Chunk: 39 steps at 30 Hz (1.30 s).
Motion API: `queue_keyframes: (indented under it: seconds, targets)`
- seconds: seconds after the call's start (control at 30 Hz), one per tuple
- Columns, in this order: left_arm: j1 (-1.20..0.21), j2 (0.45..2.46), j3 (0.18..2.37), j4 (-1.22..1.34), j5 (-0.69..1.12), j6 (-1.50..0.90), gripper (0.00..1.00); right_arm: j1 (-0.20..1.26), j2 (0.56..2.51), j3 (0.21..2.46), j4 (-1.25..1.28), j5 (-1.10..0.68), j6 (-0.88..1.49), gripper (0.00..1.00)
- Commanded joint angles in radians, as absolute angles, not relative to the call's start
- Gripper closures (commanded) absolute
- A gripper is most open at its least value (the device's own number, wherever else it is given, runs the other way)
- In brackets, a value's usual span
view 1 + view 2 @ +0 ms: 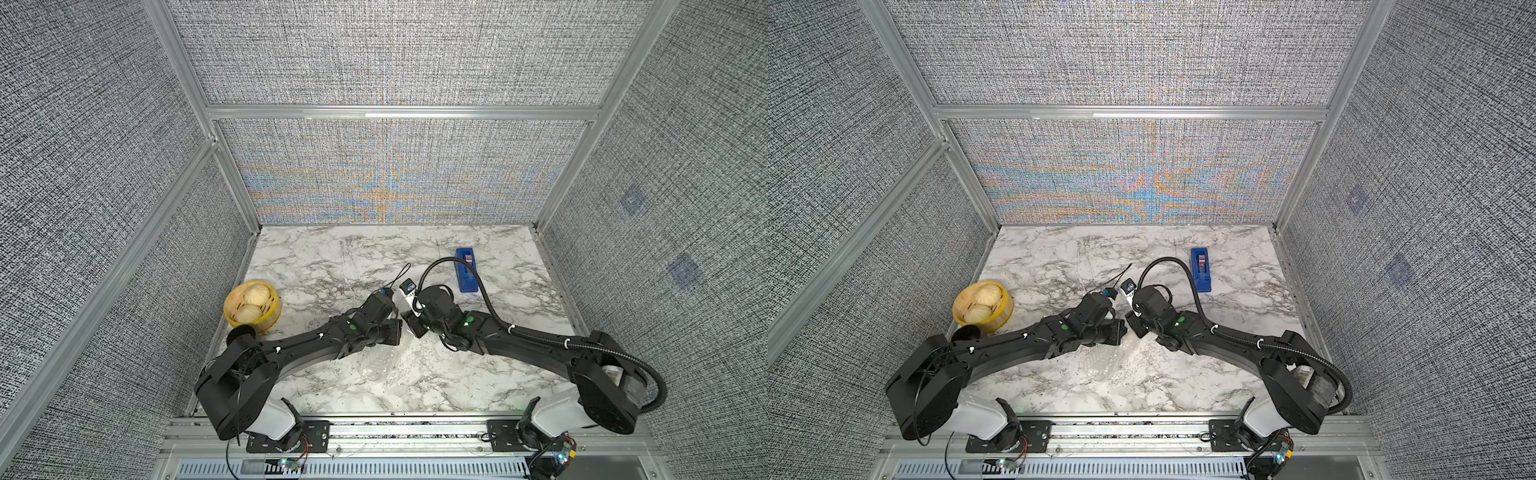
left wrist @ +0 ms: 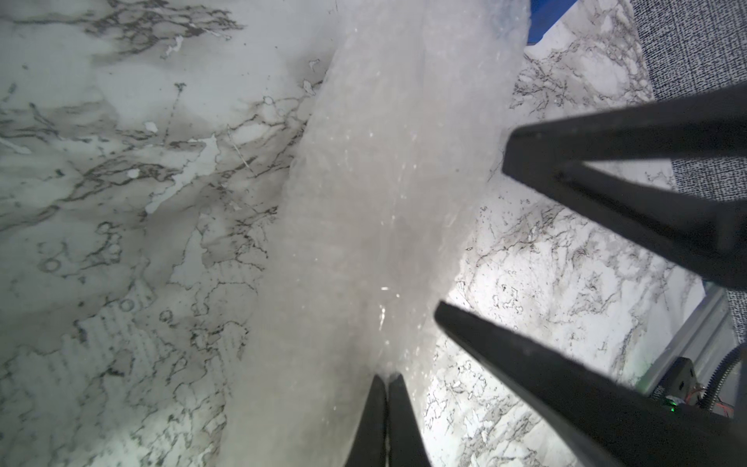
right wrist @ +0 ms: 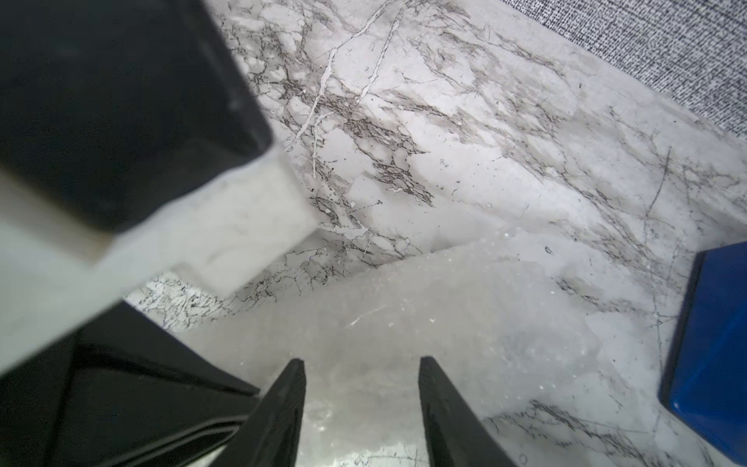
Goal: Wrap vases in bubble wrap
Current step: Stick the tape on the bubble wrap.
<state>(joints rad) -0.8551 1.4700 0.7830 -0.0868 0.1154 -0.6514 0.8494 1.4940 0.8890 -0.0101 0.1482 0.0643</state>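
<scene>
Left wrist view: left pincer (image 2: 388,378) pinched shut on clear bubbled plastic wrap (image 2: 384,182), which lies on marble tabletop (image 2: 121,161) near blue rectangular plastic box (image 1: 466,270); right pincer (image 3: 361,362) parted, gripping nothing.

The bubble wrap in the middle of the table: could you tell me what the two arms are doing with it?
Both arms meet over the bubble wrap, which is bunched into a roll on the table. The left pincer is shut on a fold of it. The right pincer stands open over the wrap. No vase can be made out; whether one is inside the roll is unclear.
</scene>
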Motion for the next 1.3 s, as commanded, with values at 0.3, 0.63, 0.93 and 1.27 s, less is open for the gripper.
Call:
queue_keyframes:
  seconds: [0.3,0.63,0.93,1.27]
  targets:
    - [-0.864,1.457,0.766,-0.058,0.133,-0.648,1.0,0.844,1.603,0.938,-0.007,0.203,0.164,0.44]
    - [-0.867,1.471,0.768,-0.055,0.127,-0.655,1.0,0.834,1.527,0.912,0.0,0.123,0.19,0.35]
    - [-0.867,1.469,0.77,-0.058,0.122,-0.653,1.0,0.824,1.421,0.777,0.041,0.085,0.212,0.34]
    - [-0.867,1.478,0.776,-0.061,0.118,-0.652,1.0,0.833,1.523,0.752,0.063,0.164,0.189,0.57]
